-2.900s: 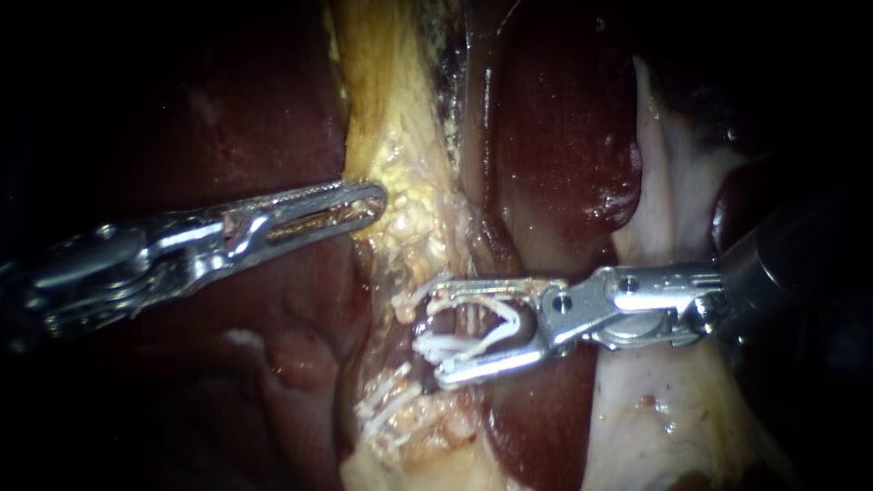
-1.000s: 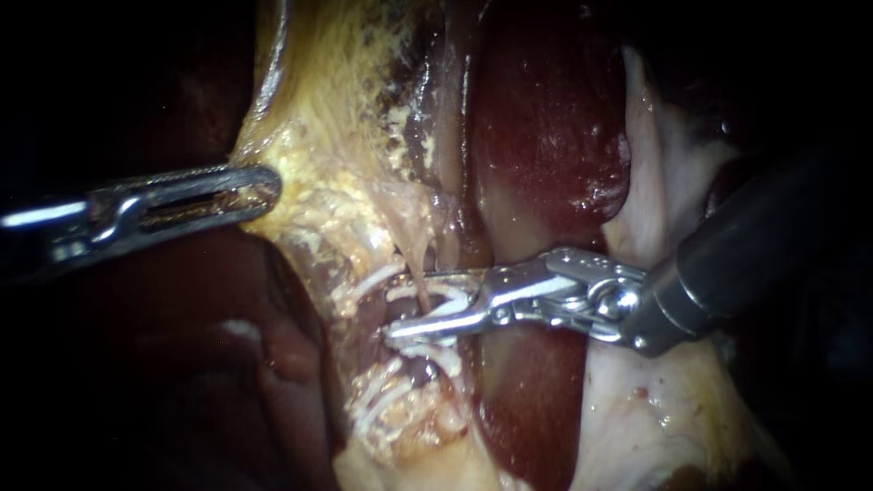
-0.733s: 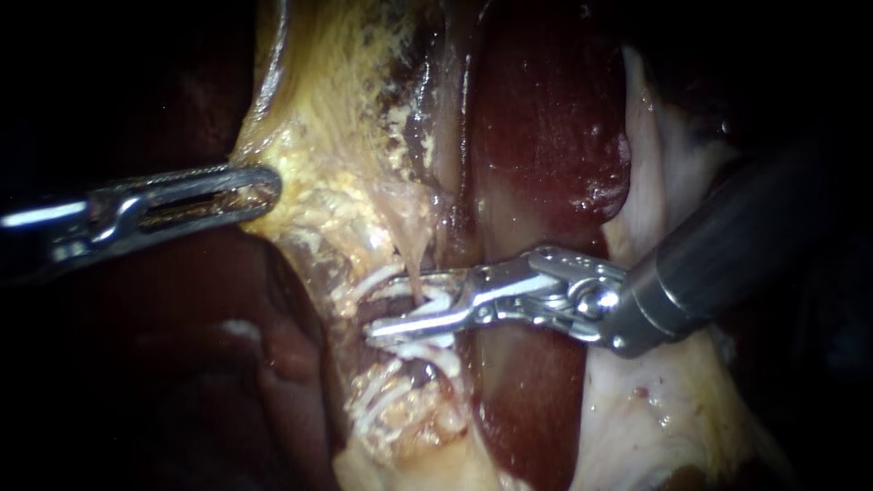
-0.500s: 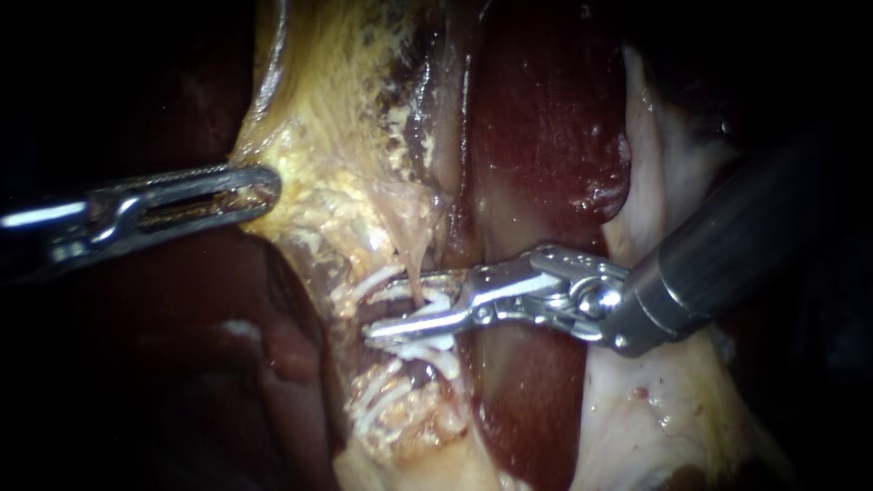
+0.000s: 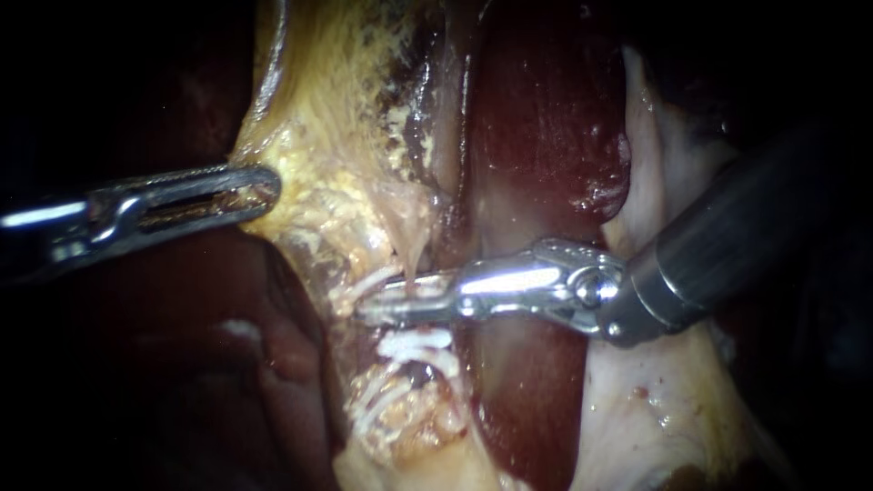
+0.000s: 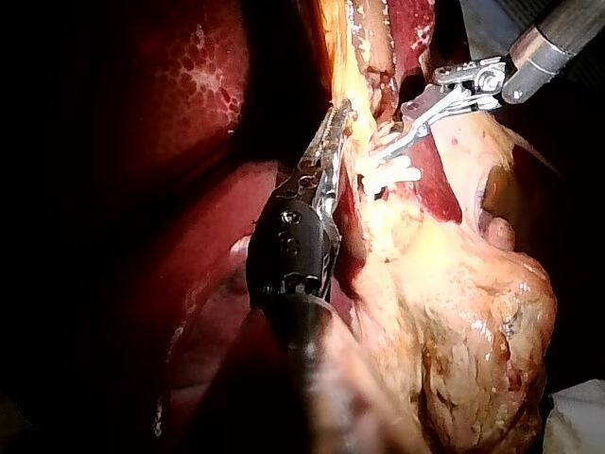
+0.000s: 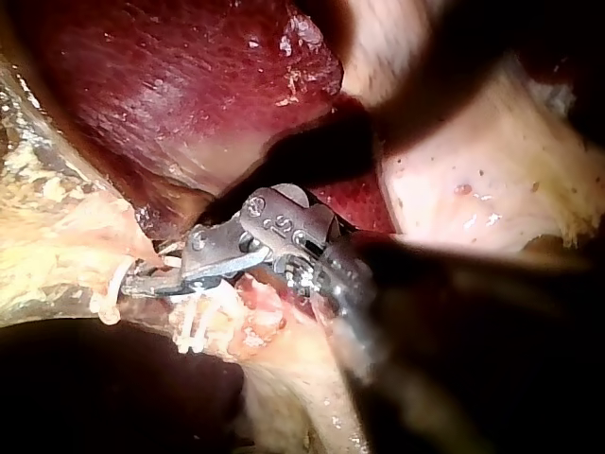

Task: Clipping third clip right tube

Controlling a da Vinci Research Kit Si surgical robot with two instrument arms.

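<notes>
1. The right instrument [image 5: 386, 307] reaches in across the dark red tissue. Its jaws are squeezed nearly together around the tube [image 5: 412, 270], a thin pale strand running down out of the yellow tissue [image 5: 346, 136].
2. The clip being set is mostly hidden between those jaws. Other white clips [image 5: 414, 344] sit just below them.
3. The left instrument [image 5: 259, 186] has its jaws closed on the edge of the yellow tissue and holds it out to the side, so the tube stands clear.
4. The step in hand looks like the final squeeze that locks the clip.
5. The next move calls for easing the jaws apart and backing straight out, without tugging the tube or snagging the neighbouring clips.
</notes>
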